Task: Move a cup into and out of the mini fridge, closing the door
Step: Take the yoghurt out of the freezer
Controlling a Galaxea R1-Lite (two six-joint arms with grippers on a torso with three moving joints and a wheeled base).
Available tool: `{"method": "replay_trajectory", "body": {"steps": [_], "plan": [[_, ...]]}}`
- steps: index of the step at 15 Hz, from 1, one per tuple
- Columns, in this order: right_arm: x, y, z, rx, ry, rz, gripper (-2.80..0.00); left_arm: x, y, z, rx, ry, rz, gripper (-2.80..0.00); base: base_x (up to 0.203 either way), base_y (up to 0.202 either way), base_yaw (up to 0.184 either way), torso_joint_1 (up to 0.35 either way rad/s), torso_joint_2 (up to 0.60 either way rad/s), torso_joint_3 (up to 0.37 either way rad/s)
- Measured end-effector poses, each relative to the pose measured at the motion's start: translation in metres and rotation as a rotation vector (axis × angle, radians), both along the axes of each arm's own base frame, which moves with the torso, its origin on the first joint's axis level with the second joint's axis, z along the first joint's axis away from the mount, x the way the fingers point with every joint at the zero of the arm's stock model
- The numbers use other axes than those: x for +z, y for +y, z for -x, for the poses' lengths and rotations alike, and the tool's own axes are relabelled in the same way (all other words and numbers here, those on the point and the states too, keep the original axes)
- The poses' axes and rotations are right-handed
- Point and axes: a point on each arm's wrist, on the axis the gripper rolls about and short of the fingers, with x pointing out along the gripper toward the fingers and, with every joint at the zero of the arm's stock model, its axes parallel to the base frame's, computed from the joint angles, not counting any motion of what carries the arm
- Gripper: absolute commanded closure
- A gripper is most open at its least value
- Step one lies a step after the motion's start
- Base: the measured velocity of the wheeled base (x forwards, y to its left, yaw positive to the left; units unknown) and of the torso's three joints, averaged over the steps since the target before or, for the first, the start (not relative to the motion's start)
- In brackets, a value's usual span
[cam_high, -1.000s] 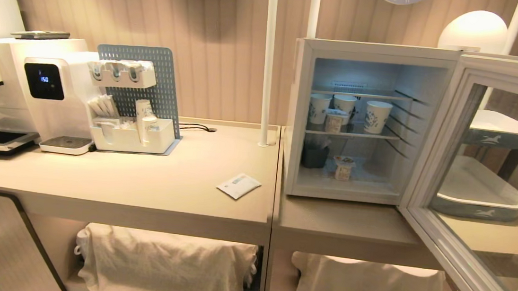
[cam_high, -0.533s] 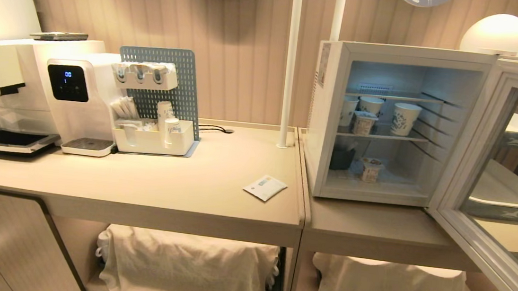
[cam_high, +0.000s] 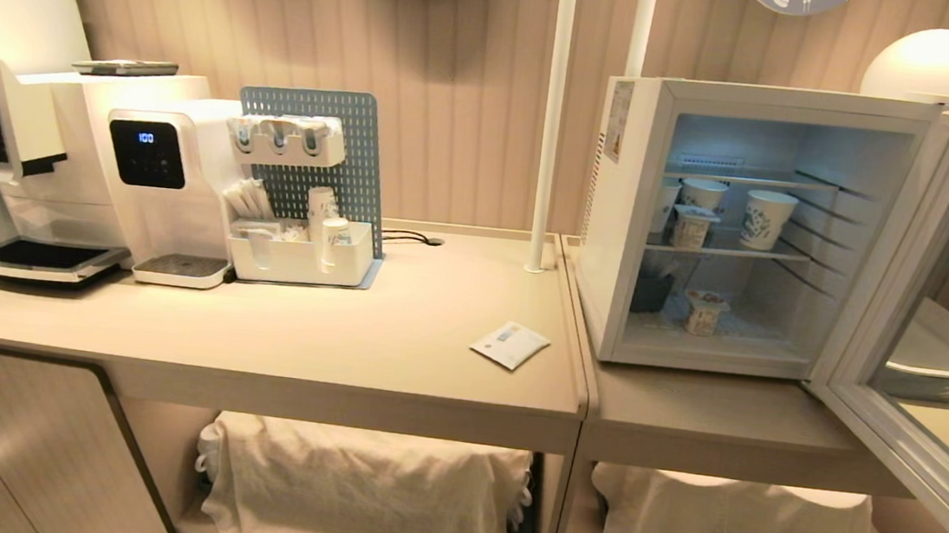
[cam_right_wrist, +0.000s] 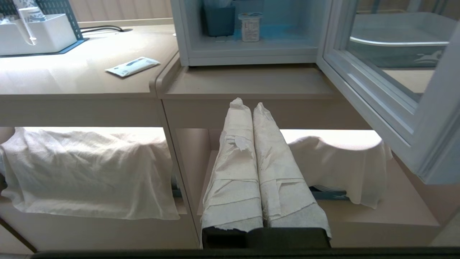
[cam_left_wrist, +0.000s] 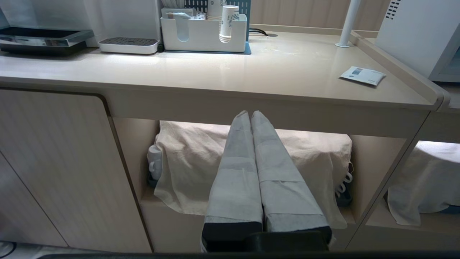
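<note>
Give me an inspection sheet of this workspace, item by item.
Surface: beige counter, with a lower section under the fridge.
Job's things: mini fridge open, door swung wide to its right; one cup on the fridge floor, another on the wire shelf among paper cups.
Clutter: packet on the counter near the fridge; coffee machines; organiser holding cups.
Grippers: left gripper and right gripper shut, empty, parked low before the counter front.
Cables: black cable by the back wall.
Surroundings: cloths draped over the lower shelves; trays behind the door glass; lamp.
</note>
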Motion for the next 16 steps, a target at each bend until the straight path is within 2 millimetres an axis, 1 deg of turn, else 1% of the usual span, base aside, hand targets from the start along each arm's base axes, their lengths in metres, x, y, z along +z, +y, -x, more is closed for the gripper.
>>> {"method": "replay_trajectory", "body": {"steps": [16], "plan": [[0.0000,0.0000,0.0000,0.000,-0.001,0.002,0.00,0.0003,-0.0001,0.0000,0.001,-0.003,-0.005,0.00,0.000,0.000,0.000,0.000,0.00,0.000]]}}
